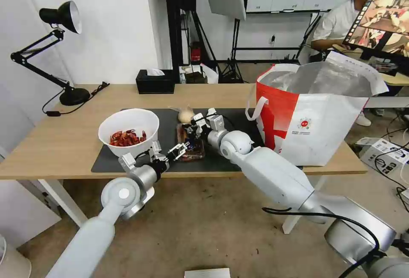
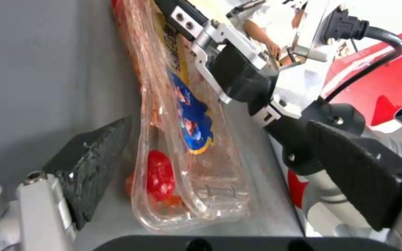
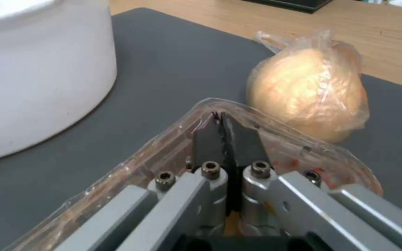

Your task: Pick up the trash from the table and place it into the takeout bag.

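From the head view, both my grippers meet at the tray (image 1: pixel 191 144) on the mat (image 1: pixel 106 159), left of the bag (image 1: pixel 315 120), whose mouth gapes ready. The bowl (image 1: pixel 128 131) holds red shells.

On the left wrist, my left gripper (image 2: pixel 220 160) is spread wide around the tray's edge; scraps lie inside.

On the right wrist, my right gripper (image 3: pixel 223 134) pinches the tray rim, near the knotted bag (image 3: pixel 307 94).

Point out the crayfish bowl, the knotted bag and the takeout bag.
white bowl (image 1: pixel 128 121), head view, inner wall above the shells.
knotted bag (image 3: pixel 305 92), right wrist view, middle of its bulge.
takeout bag (image 1: pixel 324 129), head view, white front panel.
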`<state>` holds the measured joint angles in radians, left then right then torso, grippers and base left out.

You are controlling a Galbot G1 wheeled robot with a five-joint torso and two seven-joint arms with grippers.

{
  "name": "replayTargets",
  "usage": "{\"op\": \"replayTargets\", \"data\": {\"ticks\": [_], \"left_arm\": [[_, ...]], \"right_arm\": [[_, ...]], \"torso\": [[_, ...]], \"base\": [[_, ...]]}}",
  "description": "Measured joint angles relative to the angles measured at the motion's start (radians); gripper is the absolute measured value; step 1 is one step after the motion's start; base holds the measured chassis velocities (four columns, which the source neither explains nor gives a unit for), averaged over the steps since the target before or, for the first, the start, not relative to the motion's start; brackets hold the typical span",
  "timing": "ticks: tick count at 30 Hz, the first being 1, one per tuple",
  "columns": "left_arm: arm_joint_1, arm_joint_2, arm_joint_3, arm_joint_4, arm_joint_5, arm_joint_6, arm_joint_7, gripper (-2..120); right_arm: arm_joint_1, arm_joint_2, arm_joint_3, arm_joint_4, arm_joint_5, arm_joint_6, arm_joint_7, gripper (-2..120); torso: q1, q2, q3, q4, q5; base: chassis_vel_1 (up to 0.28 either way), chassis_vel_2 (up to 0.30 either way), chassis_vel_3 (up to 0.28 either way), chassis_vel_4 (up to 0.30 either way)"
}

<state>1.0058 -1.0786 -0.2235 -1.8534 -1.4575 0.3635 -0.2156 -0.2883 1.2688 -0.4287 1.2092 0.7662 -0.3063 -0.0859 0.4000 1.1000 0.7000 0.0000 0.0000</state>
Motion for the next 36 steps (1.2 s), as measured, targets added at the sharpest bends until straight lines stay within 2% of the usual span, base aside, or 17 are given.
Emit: {"op": "replayTargets", "data": {"ticks": [3,6,8,13,14,16,17,19,20,22,23,25,27,30,36], "left_arm": [[-0.004,0.0,0.004,0.001,0.0,0.0,0.0,99],[-0.005,0.0,0.008,0.003,0.001,0.0,0.0,85],[-0.005,0.0,0.009,0.003,0.002,0.0,0.0,82],[0.002,-0.002,0.009,0.003,0.009,0.0,0.0,62],[0.002,-0.002,0.009,0.003,0.009,0.0,0.0,62],[0.004,-0.003,0.009,0.004,0.013,0.0,0.0,50],[0.004,-0.003,0.009,0.004,0.013,0.0,0.0,50],[0.006,-0.003,0.009,0.004,0.015,0.0,0.0,39],[0.006,-0.003,0.009,0.004,0.015,0.0,0.0,39],[0.01,-0.002,0.009,0.001,0.019,0.0,0.0,27],[0.01,-0.002,0.009,0.001,0.019,0.0,0.0,27],[0.016,-0.003,0.009,-0.001,0.023,0.0,0.001,18],[0.017,-0.003,0.009,-0.002,0.025,0.0,0.001,15],[0.024,-0.007,0.009,-0.004,0.03,0.0,0.001,0],[0.025,-0.007,0.009,-0.007,0.032,0.0,0.001,0]], "right_arm": [[0.0,0.0,0.0,0.003,0.0,0.0,0.001,0],[0.001,0.001,0.0,0.005,0.0,0.0,0.001,0],[0.001,0.001,0.0,0.005,0.0,0.0,0.002,0],[-0.005,-0.003,0.001,0.011,0.0,0.0,0.004,0],[-0.005,-0.003,0.001,0.011,0.0,0.0,0.004,0],[-0.009,-0.005,0.002,0.015,0.0,0.001,0.008,0],[-0.009,-0.005,0.002,0.015,0.0,0.001,0.008,0],[-0.011,-0.006,0.002,0.02,0.0,0.001,0.013,0],[-0.011,-0.006,0.002,0.02,0.0,0.001,0.013,0],[-0.012,-0.007,0.002,0.023,0.0,0.001,0.017,0],[-0.012,-0.007,0.002,0.023,0.0,0.001,0.017,0],[-0.011,-0.008,0.002,0.024,0.001,0.001,0.018,0],[-0.01,-0.008,0.002,0.024,0.001,0.001,0.018,0],[-0.004,-0.008,0.002,0.024,0.003,0.0,0.019,0],[-0.002,-0.008,0.007,0.027,0.005,0.0,0.022,0]], "torso": [[0.0,0.0,0.0,0.0,0.0],[0.0,0.0,0.0,0.0,-0.0002],[0.0,0.0,0.0,0.0,-0.0002],[0.0,0.0,0.0,0.0,-0.0001],[0.0,0.0,0.0,0.0,-0.0001],[0.0,0.0,0.0,0.0,0.0],[0.0,0.0,0.0,0.0,0.0],[0.0,0.0,0.0,0.0,0.0],[0.0,0.0,0.0,0.0,0.0],[0.0,0.0,0.0,0.0,0.0],[0.0,0.0,0.0,0.0,0.0],[0.0,0.0,0.0,0.0,0.0],[0.0,0.0,0.0,0.0,0.0],[0.0,0.0,0.0,0.0,0.0],[0.0,0.0,0.0,0.0,0.0]], "base": [[0.0,0.0,0.0,0.0],[0.0,0.0,0.0,0.0],[0.0,0.0,0.0,0.0],[0.0,0.0,0.0,0.0],[0.0,0.0,0.0,0.0],[0.0,0.0,0.0,0.0],[0.0,0.0,0.0,0.0],[0.0,0.0,0.0,0.0],[0.0,0.0,0.0,0.0],[0.0,0.0,0.0,0.0],[0.0,0.0,0.0,0.0],[0.0,0.0,0.0,0.0],[0.0,0.0,0.0,0.0],[0.0,0.0,0.0,0.0],[0.0,0.0,0.0,0.0]]}}
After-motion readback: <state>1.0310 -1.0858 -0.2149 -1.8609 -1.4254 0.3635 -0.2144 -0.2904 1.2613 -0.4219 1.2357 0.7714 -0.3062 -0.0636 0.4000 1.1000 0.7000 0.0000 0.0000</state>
